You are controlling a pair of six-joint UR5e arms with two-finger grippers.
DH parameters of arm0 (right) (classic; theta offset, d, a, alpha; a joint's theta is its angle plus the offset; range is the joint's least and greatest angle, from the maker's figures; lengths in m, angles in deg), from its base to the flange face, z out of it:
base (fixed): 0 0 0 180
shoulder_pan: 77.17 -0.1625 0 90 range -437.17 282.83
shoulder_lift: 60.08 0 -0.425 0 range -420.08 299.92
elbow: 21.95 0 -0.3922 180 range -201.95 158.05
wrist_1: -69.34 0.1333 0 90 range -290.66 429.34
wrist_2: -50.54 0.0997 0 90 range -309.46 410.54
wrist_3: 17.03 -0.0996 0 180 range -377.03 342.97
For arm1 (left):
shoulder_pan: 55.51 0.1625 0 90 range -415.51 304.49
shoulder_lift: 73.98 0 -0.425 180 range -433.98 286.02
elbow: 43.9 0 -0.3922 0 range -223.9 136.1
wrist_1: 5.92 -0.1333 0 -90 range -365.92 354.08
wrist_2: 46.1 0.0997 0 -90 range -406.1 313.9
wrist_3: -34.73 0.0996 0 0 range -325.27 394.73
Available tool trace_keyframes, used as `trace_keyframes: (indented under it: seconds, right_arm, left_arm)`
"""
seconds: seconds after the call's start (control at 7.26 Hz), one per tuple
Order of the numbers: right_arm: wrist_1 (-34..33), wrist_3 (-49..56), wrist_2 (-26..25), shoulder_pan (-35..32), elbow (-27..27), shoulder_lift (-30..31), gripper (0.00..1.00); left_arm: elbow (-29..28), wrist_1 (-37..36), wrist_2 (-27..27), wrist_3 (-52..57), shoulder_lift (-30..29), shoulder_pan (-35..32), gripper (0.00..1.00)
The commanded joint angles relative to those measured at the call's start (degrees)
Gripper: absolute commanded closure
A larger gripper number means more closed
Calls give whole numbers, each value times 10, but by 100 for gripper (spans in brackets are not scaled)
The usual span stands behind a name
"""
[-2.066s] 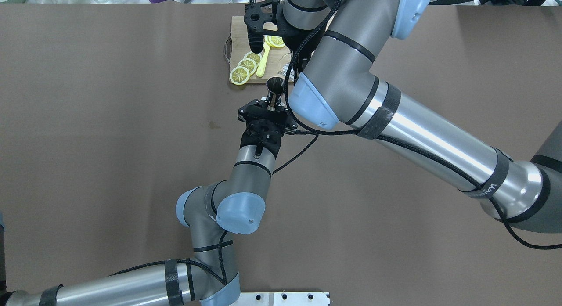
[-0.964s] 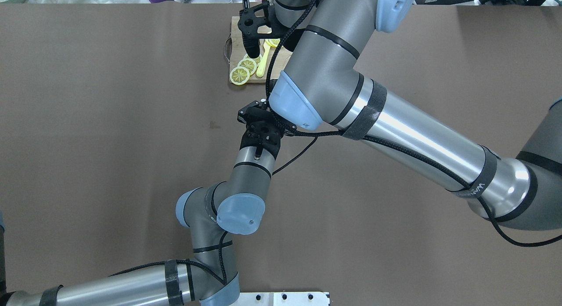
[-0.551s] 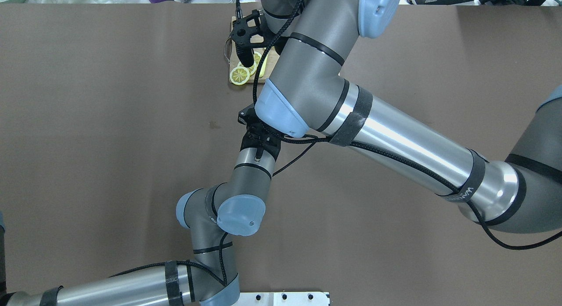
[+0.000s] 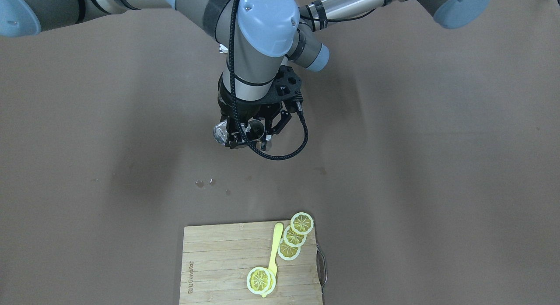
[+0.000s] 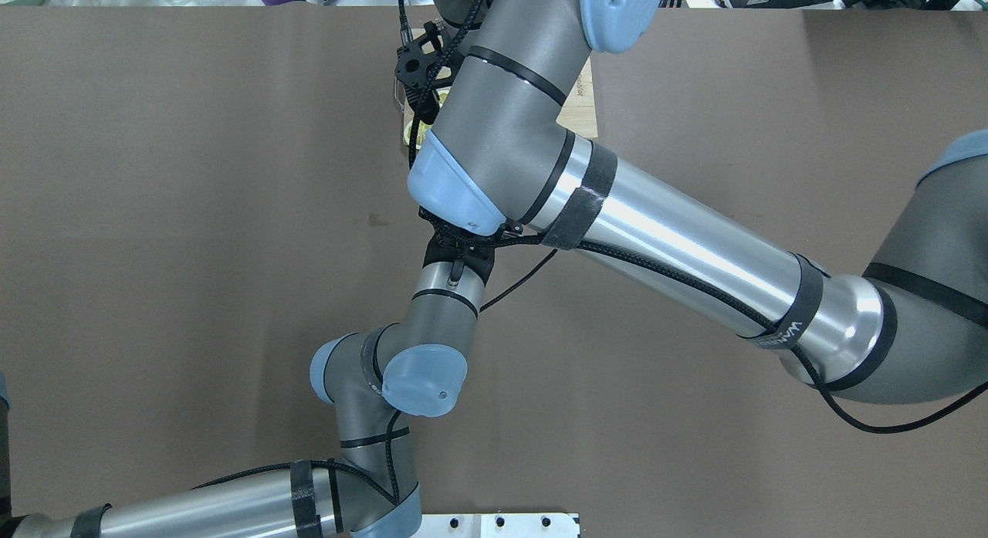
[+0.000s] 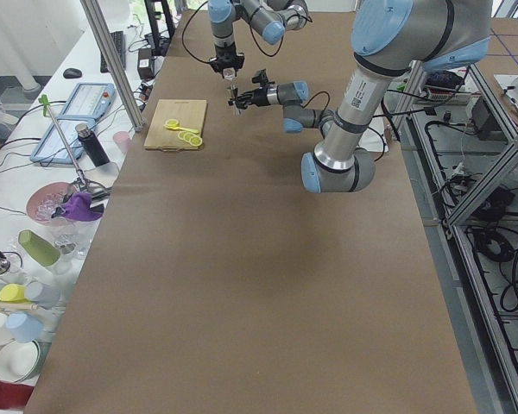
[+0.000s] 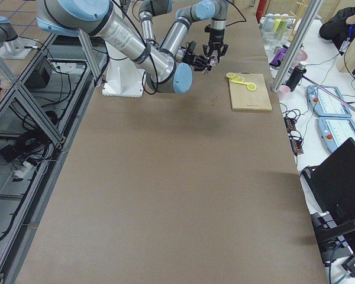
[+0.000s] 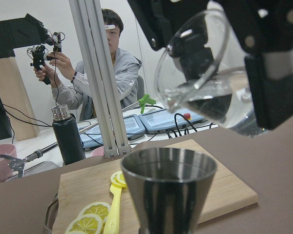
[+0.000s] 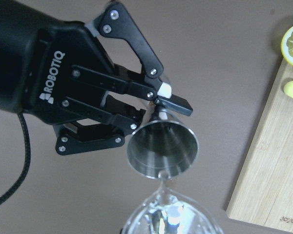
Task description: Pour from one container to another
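Note:
My left gripper (image 9: 154,111) is shut on the waist of a steel jigger (image 9: 162,146), which it holds upright with its mouth open. Just above the jigger (image 8: 168,187) hangs a clear glass beaker (image 8: 205,92), tilted, with clear liquid lying against its lower side. My right gripper (image 8: 219,73) is shut on that beaker. The beaker's spout (image 9: 162,181) sits over the jigger's near rim. In the front-facing view the jigger (image 4: 256,129) and beaker (image 4: 220,132) show under the right wrist. In the overhead view the right arm's elbow hides both.
A wooden cutting board (image 4: 218,261) with lemon slices (image 4: 293,237) and a yellow spoon (image 4: 274,248) lies beyond the grippers. A few droplets (image 4: 203,182) mark the brown table. Cups and bottles (image 6: 34,250) crowd the operators' bench.
The right arm has swung to the left in the overhead view, so its elbow now covers the left gripper and the jigger. The left arm has stayed still.

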Motion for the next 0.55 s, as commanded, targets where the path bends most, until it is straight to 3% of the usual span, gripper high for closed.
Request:
trace_keyframes:
  seconds: [0.0, 0.41]
  right_arm:
    - [-17, 13, -18, 9, 38, -26, 100]
    - [-26, 23, -31, 17, 58, -38, 100]
  left_arm:
    - [0, 0, 0, 0, 0, 2, 100]
    - [-3, 0, 0, 0, 0, 3, 100]
